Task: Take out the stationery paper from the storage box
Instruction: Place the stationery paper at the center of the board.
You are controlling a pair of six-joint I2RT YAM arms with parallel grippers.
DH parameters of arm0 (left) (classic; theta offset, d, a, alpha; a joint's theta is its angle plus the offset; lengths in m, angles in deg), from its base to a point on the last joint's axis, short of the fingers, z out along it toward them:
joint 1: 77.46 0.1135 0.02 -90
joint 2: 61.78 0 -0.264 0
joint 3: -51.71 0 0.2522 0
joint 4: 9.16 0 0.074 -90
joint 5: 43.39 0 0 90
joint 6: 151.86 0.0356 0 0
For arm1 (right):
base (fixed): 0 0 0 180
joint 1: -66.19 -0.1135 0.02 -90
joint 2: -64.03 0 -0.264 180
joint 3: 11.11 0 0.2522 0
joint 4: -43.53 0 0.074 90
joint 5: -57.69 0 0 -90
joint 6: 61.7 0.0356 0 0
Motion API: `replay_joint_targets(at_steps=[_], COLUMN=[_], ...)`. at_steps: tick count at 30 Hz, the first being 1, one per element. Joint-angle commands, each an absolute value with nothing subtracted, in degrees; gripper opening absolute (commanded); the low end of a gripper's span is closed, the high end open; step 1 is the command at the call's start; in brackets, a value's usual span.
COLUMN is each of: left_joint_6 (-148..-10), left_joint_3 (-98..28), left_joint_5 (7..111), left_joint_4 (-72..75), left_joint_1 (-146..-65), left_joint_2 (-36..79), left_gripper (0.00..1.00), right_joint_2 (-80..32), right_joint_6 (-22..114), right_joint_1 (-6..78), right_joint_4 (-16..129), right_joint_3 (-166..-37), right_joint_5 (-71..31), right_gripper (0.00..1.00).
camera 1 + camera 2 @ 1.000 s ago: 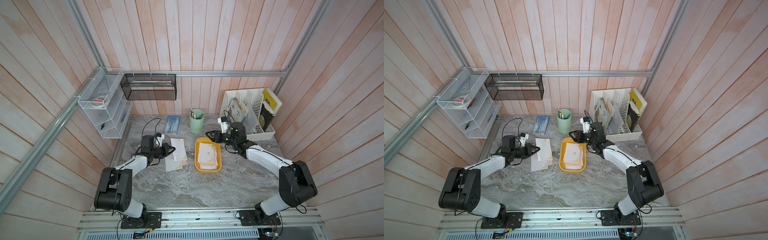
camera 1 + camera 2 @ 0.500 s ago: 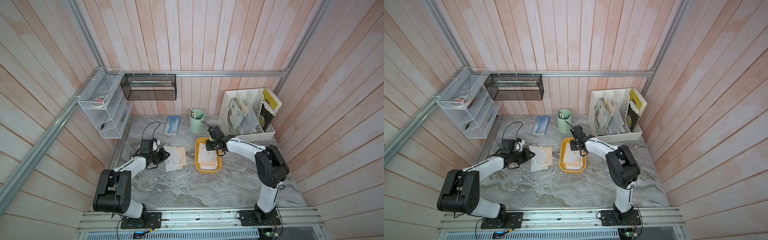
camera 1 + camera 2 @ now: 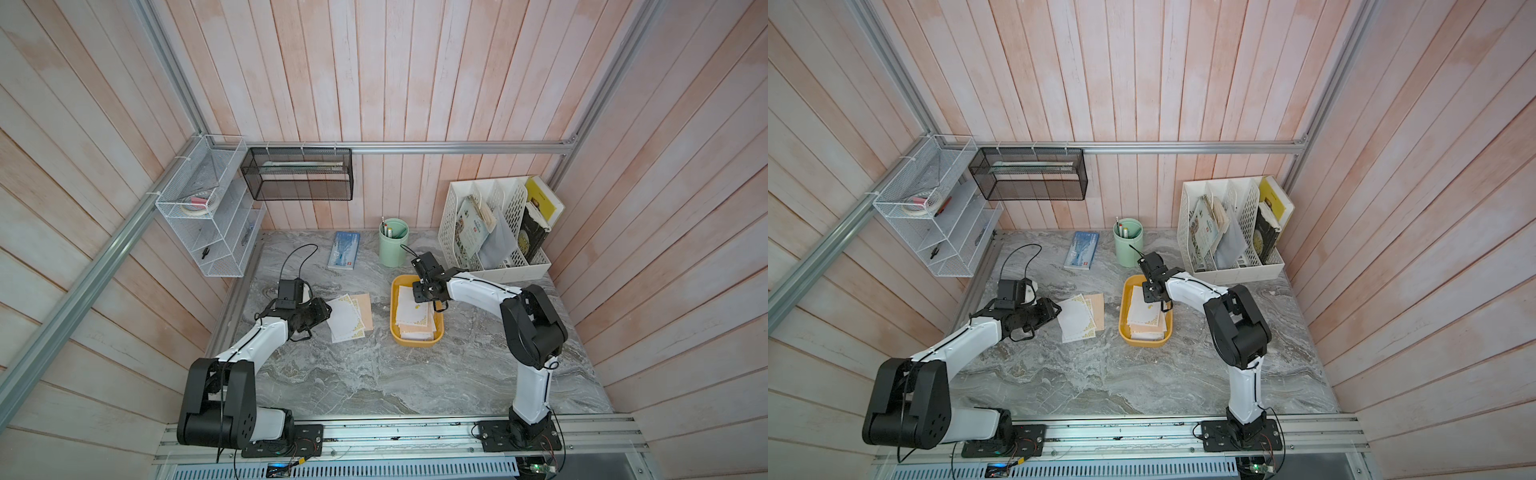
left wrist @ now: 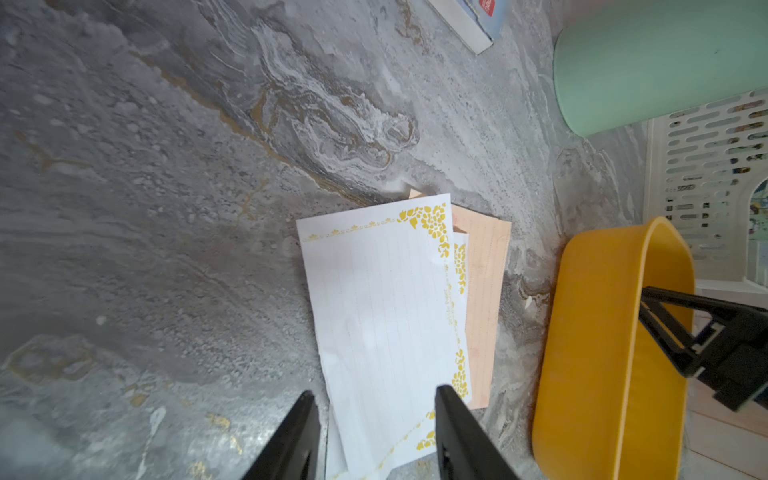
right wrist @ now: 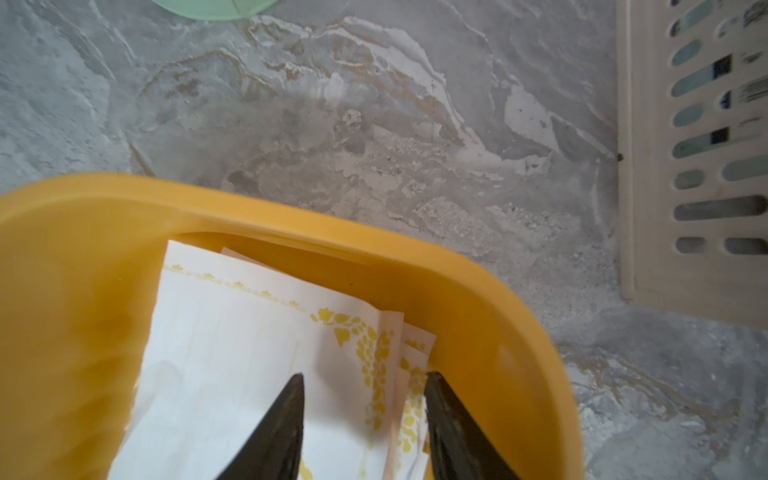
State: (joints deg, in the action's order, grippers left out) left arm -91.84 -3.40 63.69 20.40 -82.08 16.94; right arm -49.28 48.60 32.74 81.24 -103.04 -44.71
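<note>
I see my right gripper [image 5: 365, 376], jaws parted, over the white paper [image 5: 232, 353] inside the yellow tub [image 5: 478, 316].

Glossy plastic storage box [image 5: 332, 232], matt stationery paper [image 4: 382, 311], stone-look table [image 4: 166, 208]

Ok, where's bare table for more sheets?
Free: the grey marble tabletop in front of the shallow mustard-yellow plastic tub and the white and peach sheets laid beside it, toward the front rail. Crowded: the back edge, with blue booklet, mint-green pen cup and white perforated file organizer; tub-to-sheets gap is narrow.
</note>
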Motion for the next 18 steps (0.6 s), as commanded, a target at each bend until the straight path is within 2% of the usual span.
replay_joint_targets(at_steps=[1, 7, 15, 18], left_joint_6=[-91.6, -91.9, -92.0, -91.9], left_joint_3=[-4.0, -3.7, -3.2, -3.2], left_joint_5=[60.2, 60.3, 60.9, 61.1], left_joint_4=[22.5, 22.5, 21.9, 21.6], left_joint_1=[-82.0, -82.0, -82.0, -82.0], left_joint_2=[15.3, 14.5, 14.9, 15.3], left_gripper=[0.49, 0.49, 0.49, 0.49], right_joint_2=[-51.1, -52.5, -53.7, -53.9], right_joint_6=[48.4, 48.2, 48.2, 48.3], right_joint_1=[32.8, 33.0, 33.1, 33.1], right_joint_4=[83.4, 83.1, 83.6, 83.6], right_joint_3=[-104.8, -105.7, -106.1, -106.0], right_joint_5=[-46.5, -46.0, -45.7, -45.5], right_gripper=[0.49, 0.43, 0.23, 0.19])
